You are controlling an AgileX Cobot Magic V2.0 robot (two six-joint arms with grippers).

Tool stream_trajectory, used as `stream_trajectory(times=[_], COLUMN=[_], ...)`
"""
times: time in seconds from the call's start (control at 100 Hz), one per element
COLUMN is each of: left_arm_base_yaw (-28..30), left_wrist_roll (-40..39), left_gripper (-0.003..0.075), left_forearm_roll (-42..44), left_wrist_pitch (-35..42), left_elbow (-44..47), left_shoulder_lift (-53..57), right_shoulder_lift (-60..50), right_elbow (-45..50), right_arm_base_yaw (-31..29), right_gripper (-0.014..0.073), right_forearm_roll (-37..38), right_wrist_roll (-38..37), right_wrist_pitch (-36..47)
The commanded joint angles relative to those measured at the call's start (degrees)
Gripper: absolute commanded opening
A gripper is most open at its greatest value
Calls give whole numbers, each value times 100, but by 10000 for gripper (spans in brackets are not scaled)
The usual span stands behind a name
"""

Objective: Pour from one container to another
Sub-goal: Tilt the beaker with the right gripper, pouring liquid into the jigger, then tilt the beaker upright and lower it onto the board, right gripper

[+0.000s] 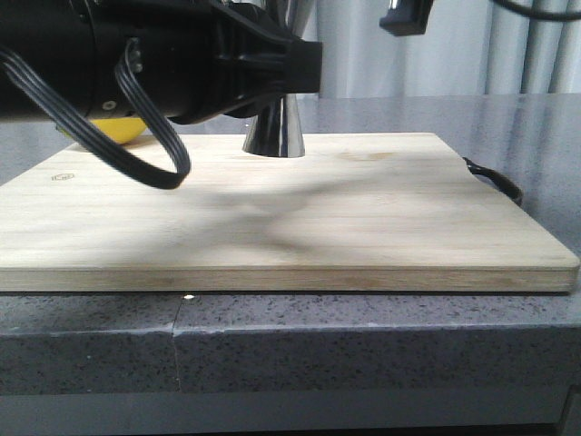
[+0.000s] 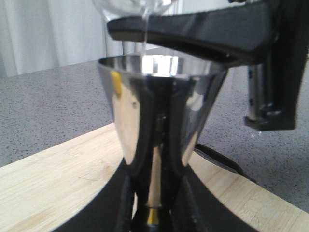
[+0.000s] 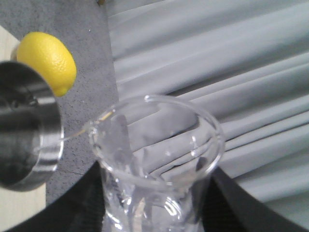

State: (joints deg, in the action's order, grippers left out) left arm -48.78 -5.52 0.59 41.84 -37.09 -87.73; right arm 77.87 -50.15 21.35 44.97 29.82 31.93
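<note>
The steel jigger (image 2: 161, 106) is held upright above the wooden board (image 1: 300, 218), and my left gripper (image 2: 153, 195) is shut on its narrow waist at the gold band (image 2: 152, 216). From the front only the jigger's flared base (image 1: 272, 133) shows below the black left arm. Above its rim my right gripper (image 3: 157, 210) is shut on the clear glass beaker (image 3: 159, 154), which is tilted with its pour lip toward the jigger (image 3: 24, 125). A thin clear stream (image 2: 145, 36) falls from the beaker (image 2: 137, 7) into the cup.
A yellow lemon (image 1: 123, 130) lies on the board's back left corner, close to the jigger. A dark strap (image 1: 495, 179) hangs off the board's right edge. Grey curtains close off the back.
</note>
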Motion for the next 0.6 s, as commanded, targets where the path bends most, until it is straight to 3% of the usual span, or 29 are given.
stream_trajectory(times=[0.0, 0.12, 0.31, 0.43, 0.59], left_arm_base_yaw=[7, 7, 7, 7, 59], left_wrist_roll=[-24, -24, -24, -24, -24], left_gripper=[-19, -19, -19, -20, -19], left_forearm_roll=[-59, -59, -59, -59, -59], left_wrist_pitch=[636, 642, 642, 651, 651], left_elbow=[-144, -144, -144, -144, -144], left_shoulder_lift=[242, 242, 242, 242, 242], right_shoulder_lift=[-320, -502, -458, -290, 48], right_elbow=[-208, -208, -196, 18, 545], right_arm_base_yaw=[-8, -21, -151, -340, -528], right_gripper=[150, 150, 150, 150, 150], right_forearm_roll=[-236, -791, -2234, -2274, -2299], right_wrist_roll=[-849, -2080, -3035, -3720, -3933], right_wrist_pitch=[158, -262, -1039, -772, -33])
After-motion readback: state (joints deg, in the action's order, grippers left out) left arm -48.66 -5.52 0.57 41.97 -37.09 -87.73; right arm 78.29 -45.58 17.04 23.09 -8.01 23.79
